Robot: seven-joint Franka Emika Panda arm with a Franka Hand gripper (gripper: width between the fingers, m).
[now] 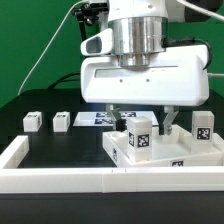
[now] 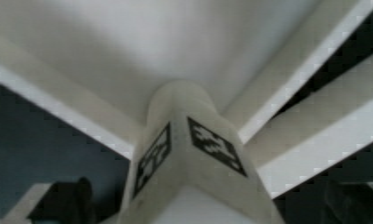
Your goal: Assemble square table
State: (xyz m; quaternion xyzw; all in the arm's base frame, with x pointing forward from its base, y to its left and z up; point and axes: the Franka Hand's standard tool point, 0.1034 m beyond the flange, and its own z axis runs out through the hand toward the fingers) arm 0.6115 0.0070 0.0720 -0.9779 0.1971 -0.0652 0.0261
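Observation:
The square table's white slab (image 1: 172, 152) lies at the exterior view's right, against the front border wall. One white tagged leg (image 1: 140, 135) stands upright on its near left corner, and a second leg (image 1: 203, 127) stands at its right. My gripper (image 1: 144, 122) hangs straight over the first leg with a finger on each side, open and apart from it. In the wrist view that leg (image 2: 186, 150) fills the middle, with the dark fingers (image 2: 67, 200) low at either side and the slab's raised edges (image 2: 94, 50) behind it. Two loose legs (image 1: 32, 121) (image 1: 61, 121) lie at the left.
The marker board (image 1: 97, 118) lies flat behind the slab, partly hidden by the gripper. A long low white border wall (image 1: 60, 180) runs along the front and turns up the left side (image 1: 12, 152). The table top is black.

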